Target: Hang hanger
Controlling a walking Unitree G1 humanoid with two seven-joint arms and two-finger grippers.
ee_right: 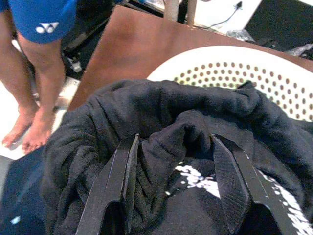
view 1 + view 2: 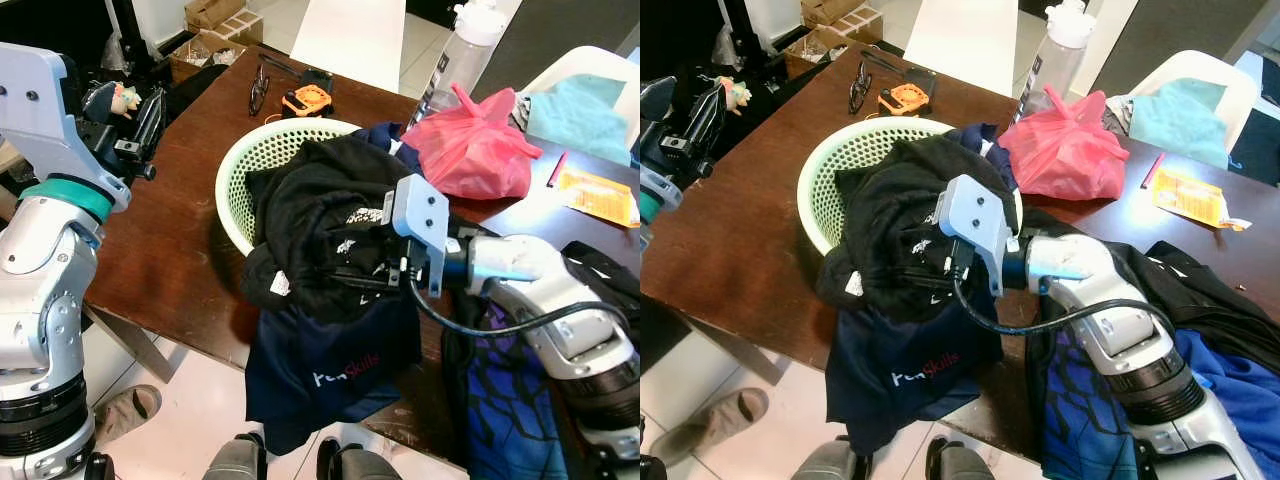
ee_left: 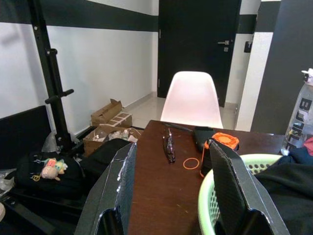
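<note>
The left gripper (image 3: 171, 196) is up over the left side of the table (image 2: 190, 220), its fingers spread apart and holding nothing. The green basket (image 2: 262, 150) holds black clothes (image 2: 310, 215). The right gripper (image 1: 178, 188) pokes into them, fingers apart around a fold. I cannot see a hanger.

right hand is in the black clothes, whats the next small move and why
Probably close the right hand on the fold of crumpled black garment between its open fingers, then lift. The garment heaps over the pale green perforated plastic basket. The left hand is open above the brown wooden table.
</note>
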